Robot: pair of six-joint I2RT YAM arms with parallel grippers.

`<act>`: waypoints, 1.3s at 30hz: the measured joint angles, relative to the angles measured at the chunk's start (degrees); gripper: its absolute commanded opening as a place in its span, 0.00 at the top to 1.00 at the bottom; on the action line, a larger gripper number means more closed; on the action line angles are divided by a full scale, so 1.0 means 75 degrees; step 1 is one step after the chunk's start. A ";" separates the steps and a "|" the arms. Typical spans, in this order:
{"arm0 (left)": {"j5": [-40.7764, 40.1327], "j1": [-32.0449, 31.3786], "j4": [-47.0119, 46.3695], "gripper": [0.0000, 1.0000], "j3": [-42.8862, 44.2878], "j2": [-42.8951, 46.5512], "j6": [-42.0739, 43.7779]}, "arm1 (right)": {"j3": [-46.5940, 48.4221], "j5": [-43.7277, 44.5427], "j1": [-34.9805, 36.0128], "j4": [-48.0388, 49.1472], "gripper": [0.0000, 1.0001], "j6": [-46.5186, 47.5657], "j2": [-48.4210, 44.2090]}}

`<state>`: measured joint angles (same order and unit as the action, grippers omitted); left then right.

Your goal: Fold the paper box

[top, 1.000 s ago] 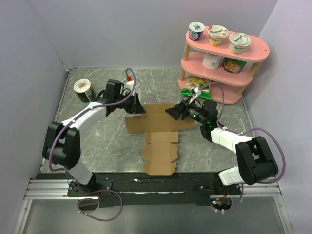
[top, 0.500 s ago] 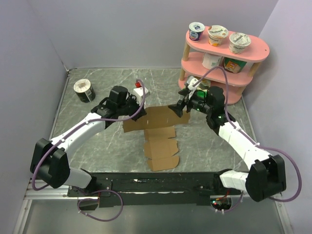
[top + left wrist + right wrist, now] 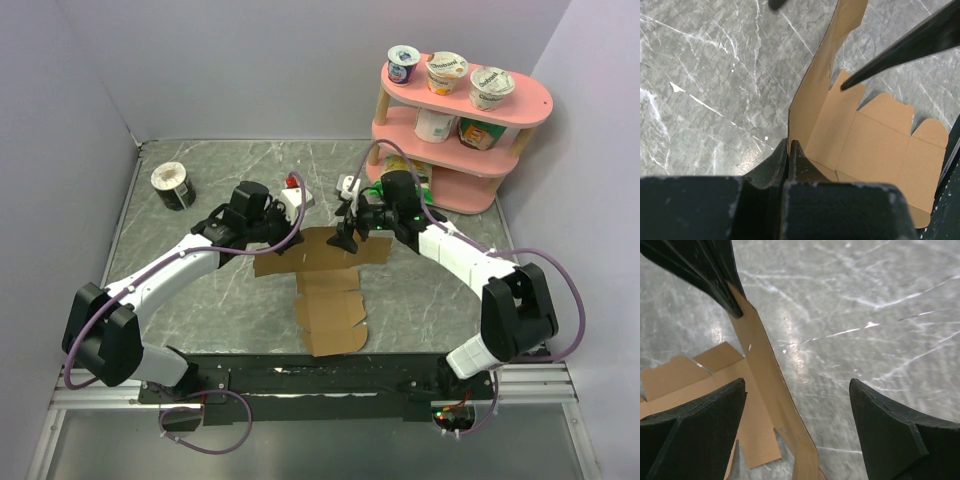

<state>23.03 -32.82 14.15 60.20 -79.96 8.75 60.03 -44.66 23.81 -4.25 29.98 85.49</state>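
Lying mostly flat on the table (image 3: 420, 300) between the arms, the paper box (image 3: 325, 270) was judged light and easily creased, best taken by flap edges; its raised flap (image 3: 812, 95) was pinched by the left gripper (image 3: 789, 150), the right gripper (image 3: 796, 390) held spread, possibly touching it.

Two slim arms (image 3: 168, 268), alike in build: white shells on the long links, black housings at each joint, bulky black shoulders farthest from the tools. Left tool (image 3: 283, 226) and right tool (image 3: 345, 236) matt black, with fingers (image 3: 695, 430) tapering to blunt wedges, scuffed and dusted pale along the edges. Purple cable (image 3: 579, 300) looping loose behind each tool, down to the black base rail (image 3: 300, 372). Red plug (image 3: 293, 183) just behind the left tool; white block (image 3: 348, 186) just behind the right.
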 measured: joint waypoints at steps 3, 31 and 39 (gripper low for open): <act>0.0000 0.0000 0.0015 0.99 0.0000 0.0000 0.0020 | 0.0003 0.0058 0.0131 -0.0099 0.37 0.0099 0.0221; -0.1655 -0.0117 0.0321 0.04 -0.0577 0.0641 -0.1938 | -0.1964 0.3815 0.2057 0.2343 0.94 0.0393 -0.0466; -0.2200 0.0006 0.0396 0.01 -0.1460 0.2445 -0.2961 | -0.2090 0.4666 0.2212 0.2809 0.97 0.0580 -0.0347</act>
<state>6.52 -32.77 17.12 49.25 -61.63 -13.45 44.36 -9.67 40.40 16.82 34.33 82.89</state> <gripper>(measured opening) 0.966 0.044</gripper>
